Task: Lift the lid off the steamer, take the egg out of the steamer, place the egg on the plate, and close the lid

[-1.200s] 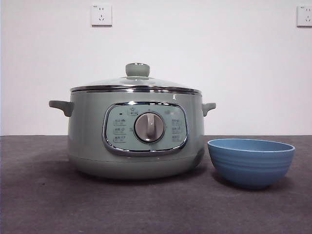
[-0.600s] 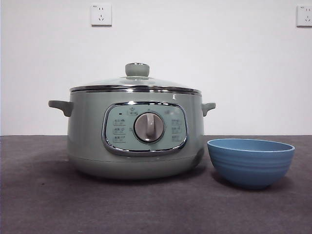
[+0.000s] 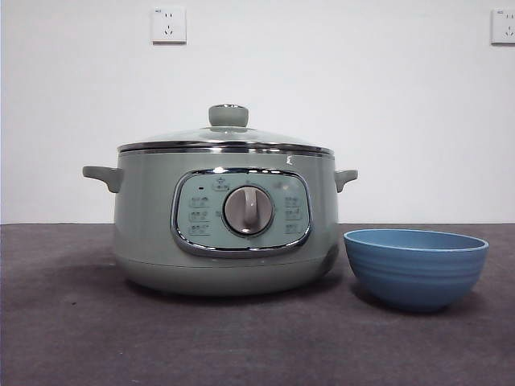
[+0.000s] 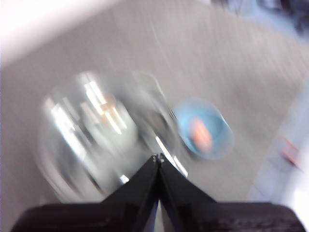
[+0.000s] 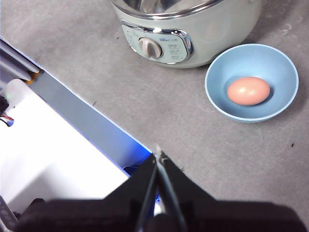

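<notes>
The sage-green steamer (image 3: 225, 225) stands on the grey table with the glass lid (image 3: 225, 137) on it, pale green knob on top. The blue plate (image 3: 415, 269), a small bowl, stands to its right. In the right wrist view the brown egg (image 5: 248, 91) lies in the plate (image 5: 212, 84) beside the steamer (image 5: 207, 34). My right gripper (image 5: 158, 155) is shut and empty, high above the table's edge. My left gripper (image 4: 157, 157) is shut and empty, above the blurred lid (image 4: 96, 130) and the plate (image 4: 212, 145). Neither arm shows in the front view.
Two wall sockets (image 3: 168, 24) are on the white wall behind. A white and blue surface (image 5: 63, 159) lies along the table's edge in the right wrist view.
The front picture has shifted a few pixels to the right. The steamer, lid and plate stand as before.
</notes>
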Controlling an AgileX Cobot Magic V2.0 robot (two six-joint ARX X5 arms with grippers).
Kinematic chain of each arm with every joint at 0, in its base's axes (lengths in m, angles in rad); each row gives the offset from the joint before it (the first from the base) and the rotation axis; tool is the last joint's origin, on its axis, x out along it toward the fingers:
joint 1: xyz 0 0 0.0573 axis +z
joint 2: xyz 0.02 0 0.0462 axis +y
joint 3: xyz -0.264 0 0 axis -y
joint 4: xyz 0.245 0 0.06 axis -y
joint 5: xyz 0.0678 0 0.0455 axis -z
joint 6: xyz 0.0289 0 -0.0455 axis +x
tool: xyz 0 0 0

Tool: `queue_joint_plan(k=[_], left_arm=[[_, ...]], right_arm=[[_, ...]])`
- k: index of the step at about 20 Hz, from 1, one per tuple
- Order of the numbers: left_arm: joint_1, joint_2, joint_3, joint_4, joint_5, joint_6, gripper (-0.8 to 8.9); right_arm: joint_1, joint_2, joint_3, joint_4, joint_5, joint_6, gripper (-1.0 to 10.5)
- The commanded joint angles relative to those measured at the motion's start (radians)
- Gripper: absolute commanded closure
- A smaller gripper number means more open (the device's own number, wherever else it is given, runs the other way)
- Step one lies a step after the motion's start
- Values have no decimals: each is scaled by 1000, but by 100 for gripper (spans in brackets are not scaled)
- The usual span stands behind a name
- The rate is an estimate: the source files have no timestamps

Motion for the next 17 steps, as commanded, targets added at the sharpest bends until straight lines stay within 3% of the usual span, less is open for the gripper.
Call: queue_joint_plan(k=[1,4,9,11,13,17], left_arm=[[80,-51,-16,228,48,120,816],[220,-156,-92,385,80,128,817],[431,-409,-394,548,14,152,816],[472,-515,-563,625,-62,150,816],[497,-620,-735,690,-62,129,816],[525,-799,-1030,770,-136,19,816]], right_arm=[[2,0,3,2,1,6,946],[2,0,3,2,1,6,946],[2,0,3,2,1,6,946],[2,0,3,2,1,6,946],[2,0,3,2,1,6,946],[1,0,3,2,1,6,946]])
